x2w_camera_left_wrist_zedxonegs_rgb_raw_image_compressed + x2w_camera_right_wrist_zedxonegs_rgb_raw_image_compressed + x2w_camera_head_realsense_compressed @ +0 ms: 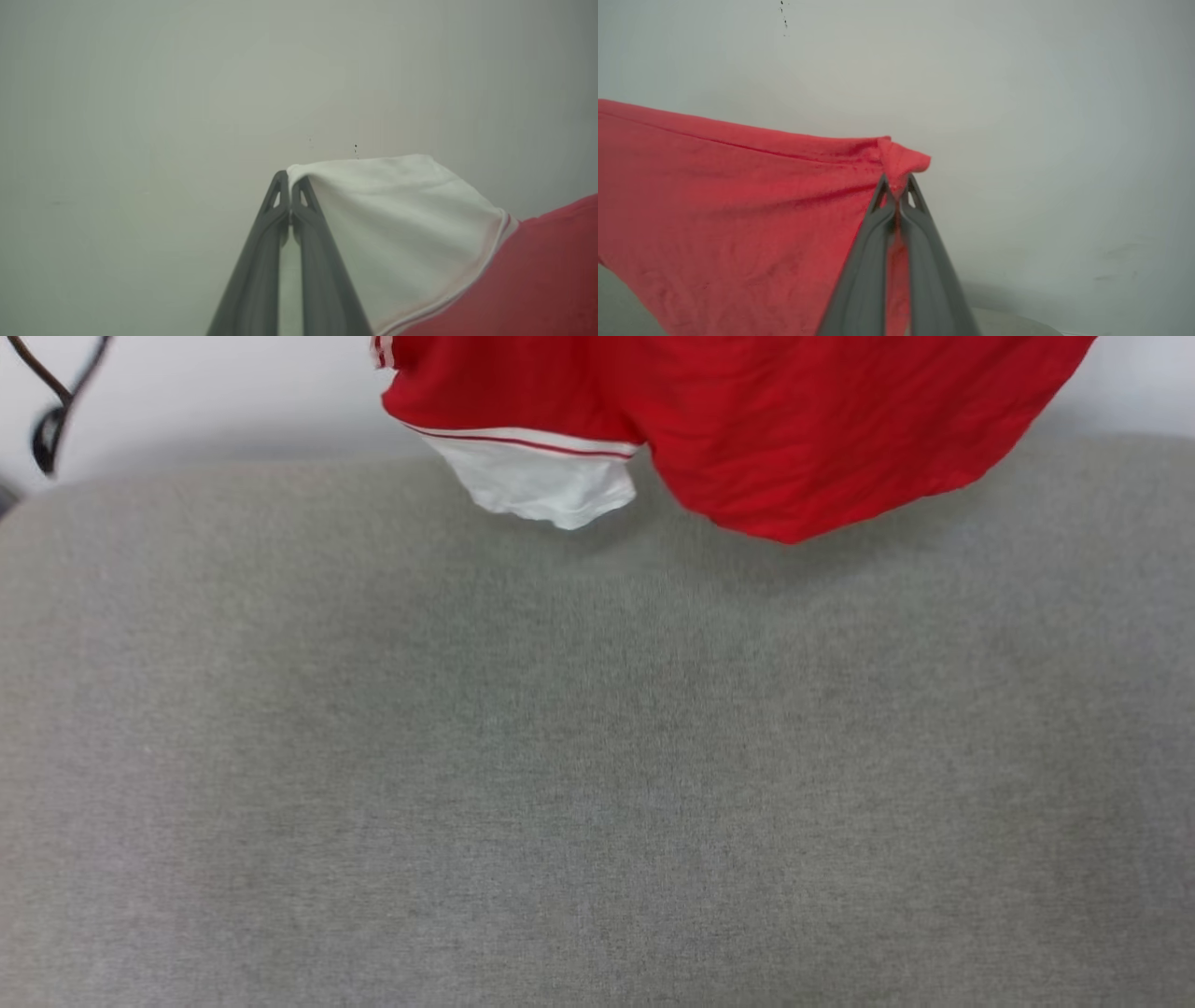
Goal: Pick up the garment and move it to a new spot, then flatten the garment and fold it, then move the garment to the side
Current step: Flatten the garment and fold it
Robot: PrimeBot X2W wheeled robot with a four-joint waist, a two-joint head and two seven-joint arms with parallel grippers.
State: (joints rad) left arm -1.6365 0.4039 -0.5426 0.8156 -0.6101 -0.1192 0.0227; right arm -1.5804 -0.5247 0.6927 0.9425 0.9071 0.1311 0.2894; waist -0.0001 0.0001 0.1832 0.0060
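Note:
The garment, a red jersey with a white sleeve and red-white stripe trim, hangs in the air above the far edge of the grey table; its lower hem and one sleeve dangle at the top of the head view. In the left wrist view my left gripper is shut on the edge of a white sleeve, with red cloth beyond it. In the right wrist view my right gripper is shut on a bunched corner of the red fabric. No lettering or number shows.
A pale wall runs behind the table. A black cable hangs at the upper left of the head view. The grey cloth surface spreads wide below the hanging garment.

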